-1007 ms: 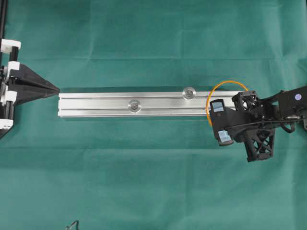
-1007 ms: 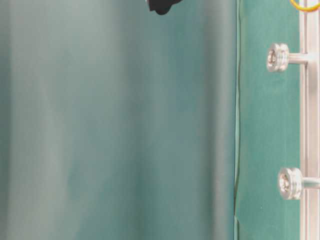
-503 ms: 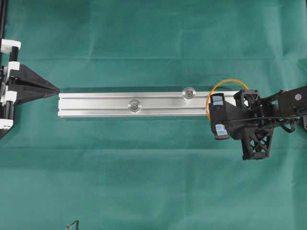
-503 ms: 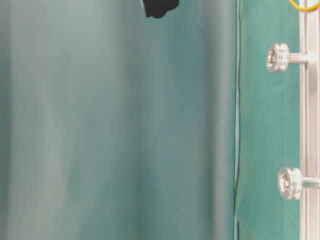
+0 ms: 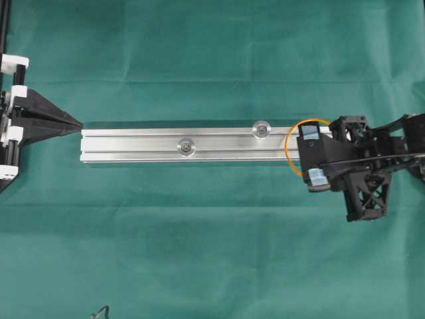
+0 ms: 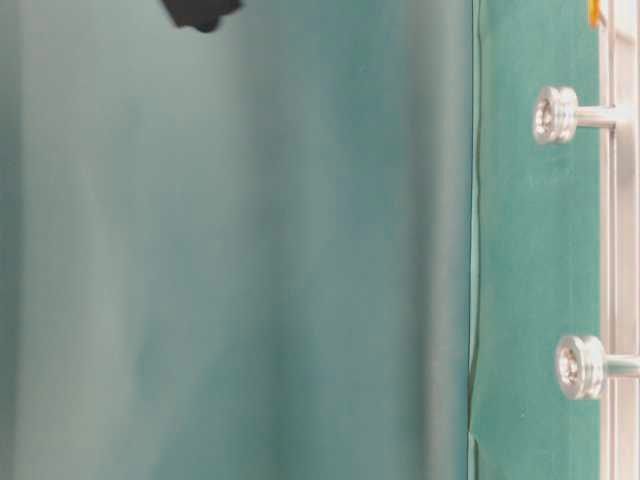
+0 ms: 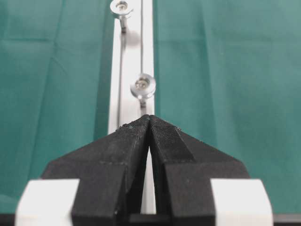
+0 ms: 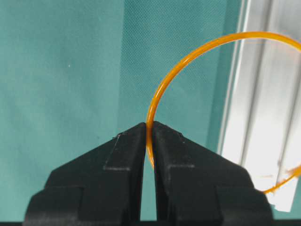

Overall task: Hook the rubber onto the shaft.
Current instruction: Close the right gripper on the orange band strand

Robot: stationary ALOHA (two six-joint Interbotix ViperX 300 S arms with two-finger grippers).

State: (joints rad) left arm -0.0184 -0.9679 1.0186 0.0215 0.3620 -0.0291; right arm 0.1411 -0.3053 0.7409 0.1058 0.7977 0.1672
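The rubber is a thin orange loop pinched between the tips of my right gripper, which is shut on it. Seen from overhead, the rubber is held above the right end of the aluminium rail, under my right gripper. Two steel shafts stand up from the rail, both left of the loop and free of it. My left gripper is shut and empty, its tip just off the rail's left end. At table level only a sliver of rubber shows.
Green cloth covers the whole table. In the table-level view the two shafts stick out sideways from the rail. A dark piece of the right arm shows at that view's top edge.
My right gripper has shifted a little right, turned and lifted, still holding the rubber. The loop is now held higher, above the rail's end. The left arm has not moved.
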